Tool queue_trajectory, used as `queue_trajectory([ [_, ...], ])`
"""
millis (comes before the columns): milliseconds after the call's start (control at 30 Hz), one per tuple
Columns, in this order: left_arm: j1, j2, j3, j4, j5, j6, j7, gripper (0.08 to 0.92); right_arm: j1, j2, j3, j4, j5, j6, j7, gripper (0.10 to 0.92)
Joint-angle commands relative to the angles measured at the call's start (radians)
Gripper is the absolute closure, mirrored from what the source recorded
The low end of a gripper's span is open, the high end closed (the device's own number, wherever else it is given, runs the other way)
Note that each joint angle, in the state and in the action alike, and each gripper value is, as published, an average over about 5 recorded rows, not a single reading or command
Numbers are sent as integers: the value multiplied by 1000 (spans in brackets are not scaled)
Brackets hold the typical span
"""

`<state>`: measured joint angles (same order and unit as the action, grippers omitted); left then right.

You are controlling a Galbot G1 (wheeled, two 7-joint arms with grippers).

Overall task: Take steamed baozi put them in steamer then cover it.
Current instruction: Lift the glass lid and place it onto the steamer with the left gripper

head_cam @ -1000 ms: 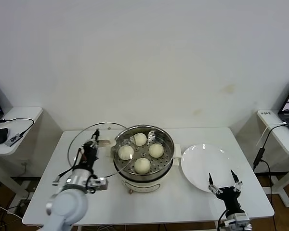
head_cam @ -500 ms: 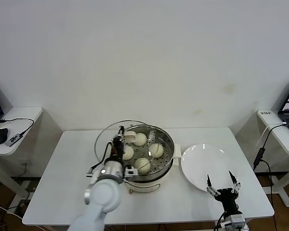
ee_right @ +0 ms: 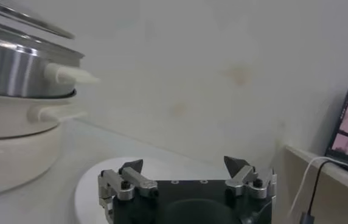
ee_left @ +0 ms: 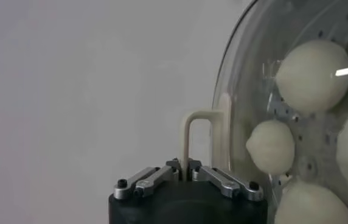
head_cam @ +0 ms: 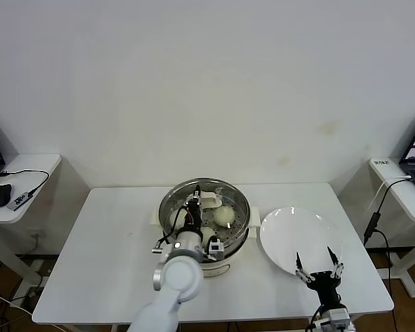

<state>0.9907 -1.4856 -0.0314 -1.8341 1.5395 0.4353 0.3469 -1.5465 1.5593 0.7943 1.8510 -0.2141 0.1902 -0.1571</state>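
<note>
Covering step: left gripper (ee_left: 186, 176) jaws clamped on cover (head_cam: 204, 200) handle, over steamer (head_cam: 238, 235), bench centre. Next: seat, release. Right gripper (head_cam: 319, 262) jaws wide, near-right edge.

My left arm (head_cam: 174, 277) is smooth, rounded white casing, with thin black cables looping at the wrist. Its gripper (ee_left: 187, 174) has a matte black body and short silver finger links fixed by black screws. My right gripper (ee_right: 186, 172) matches, with dark pointed tips.
</note>
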Motion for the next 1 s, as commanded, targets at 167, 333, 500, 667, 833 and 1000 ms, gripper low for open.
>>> queue_trajectory([
  [167,-7,-43,9,54,53,-6,1,853,-1,-4,-4,-5,-3,4,0,203],
  [333,-6,-50,5,60,51,-10,-10,853,-1,-5,-7,-7,-3,5,0,203],
  [500,3,-48,1,39,45,-17,-21,852,-3,-7,-9,-7,-4,5,-1,203],
  [667,42,-21,8,-31,16,-14,-19,762,-4,-7,-11,-6,-5,3,-1,203],
  [833,117,40,14,-136,-28,-20,-26,615,-8,-11,-16,-5,-6,2,-1,203],
  [1000,234,129,-20,-304,-119,-60,-75,476,-17,-20,-16,0,-1,1,0,203],
])
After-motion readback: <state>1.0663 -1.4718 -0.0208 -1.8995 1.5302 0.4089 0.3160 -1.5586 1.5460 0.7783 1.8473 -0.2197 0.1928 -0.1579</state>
